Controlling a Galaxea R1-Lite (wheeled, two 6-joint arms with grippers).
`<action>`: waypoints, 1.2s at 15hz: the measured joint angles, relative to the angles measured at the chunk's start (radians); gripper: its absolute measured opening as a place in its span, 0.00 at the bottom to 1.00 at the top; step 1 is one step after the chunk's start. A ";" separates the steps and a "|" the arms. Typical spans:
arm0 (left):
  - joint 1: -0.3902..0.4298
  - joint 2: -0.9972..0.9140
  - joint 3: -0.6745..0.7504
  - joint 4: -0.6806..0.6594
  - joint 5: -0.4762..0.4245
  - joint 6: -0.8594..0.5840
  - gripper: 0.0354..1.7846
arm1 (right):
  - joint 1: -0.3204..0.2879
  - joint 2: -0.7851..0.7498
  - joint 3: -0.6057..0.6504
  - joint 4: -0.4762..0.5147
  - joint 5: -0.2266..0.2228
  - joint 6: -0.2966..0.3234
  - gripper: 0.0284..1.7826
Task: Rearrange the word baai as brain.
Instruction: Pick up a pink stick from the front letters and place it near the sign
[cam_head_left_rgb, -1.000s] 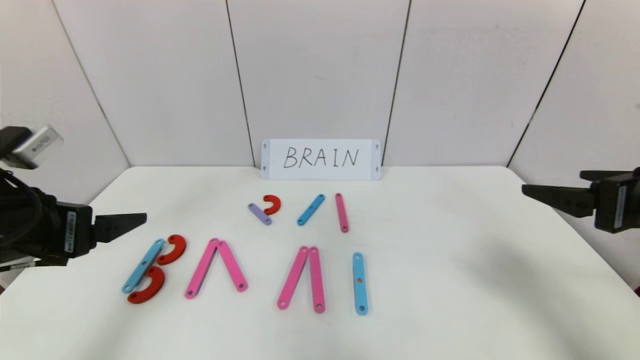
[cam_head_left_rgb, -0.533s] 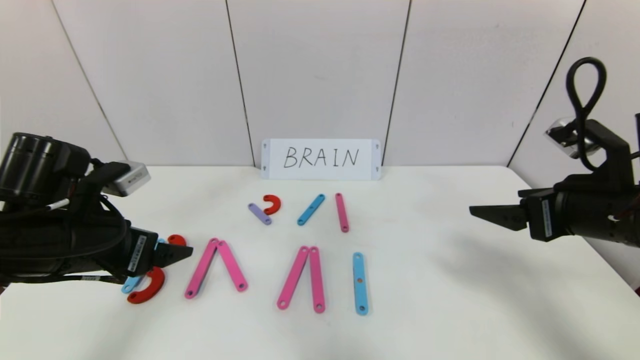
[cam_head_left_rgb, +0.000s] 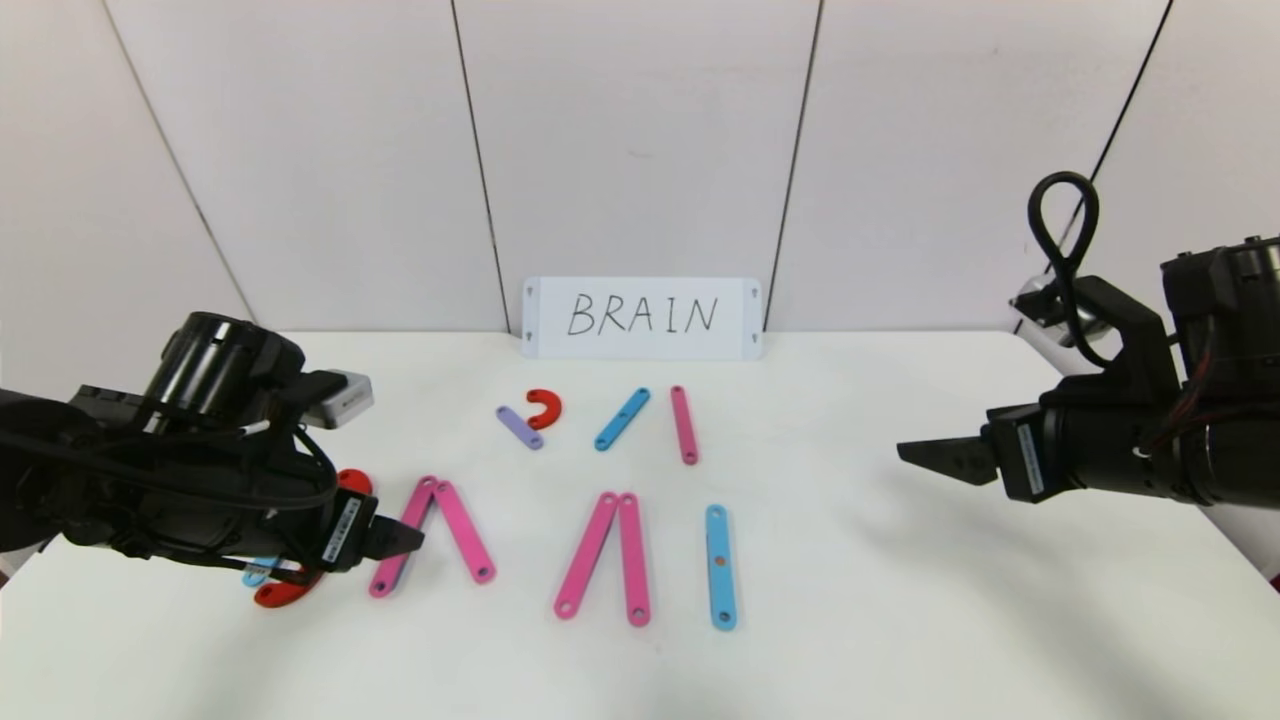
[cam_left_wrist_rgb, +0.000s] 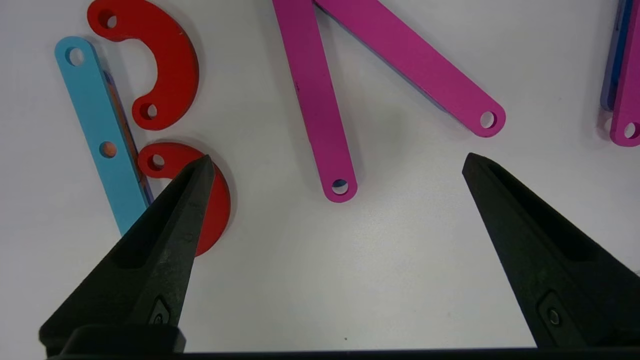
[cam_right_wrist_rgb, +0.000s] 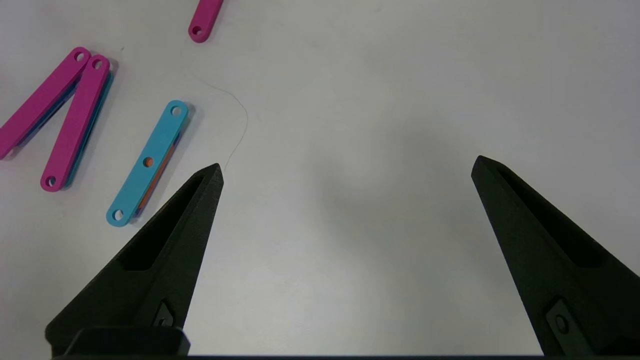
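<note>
The word baai lies along the front of the table. Its B, a blue strip (cam_left_wrist_rgb: 102, 135) with two red curves (cam_left_wrist_rgb: 160, 65), is mostly hidden under my left arm in the head view. After it come a first A of two pink strips (cam_head_left_rgb: 465, 532), a second A of two pink strips (cam_head_left_rgb: 590, 553), and a blue strip (cam_head_left_rgb: 720, 567) as I. My left gripper (cam_head_left_rgb: 405, 541) hovers open over the lower end of the first A's left strip (cam_left_wrist_rgb: 315, 100), holding nothing. My right gripper (cam_head_left_rgb: 915, 455) is open and empty above bare table, right of the blue I (cam_right_wrist_rgb: 147, 162).
Spare pieces lie behind the word: a lilac strip (cam_head_left_rgb: 520, 427), a red curve (cam_head_left_rgb: 545, 408), a blue strip (cam_head_left_rgb: 622, 419) and a pink strip (cam_head_left_rgb: 684, 425). A white card (cam_head_left_rgb: 641, 318) reading BRAIN stands against the back wall.
Both arms have swung in over the table. The left gripper has passed across the B to the first A; the right gripper has come leftward from the table's right edge. No piece has moved.
</note>
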 joint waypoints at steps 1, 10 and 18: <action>-0.004 0.011 0.000 0.000 0.000 0.000 0.97 | 0.000 0.006 -0.004 0.000 0.000 0.003 0.97; -0.013 0.099 -0.005 -0.006 0.021 -0.010 0.97 | -0.011 0.028 -0.005 0.000 0.001 0.002 0.97; 0.005 0.178 -0.018 -0.057 0.036 -0.040 0.97 | -0.013 0.038 0.000 0.000 0.001 0.002 0.97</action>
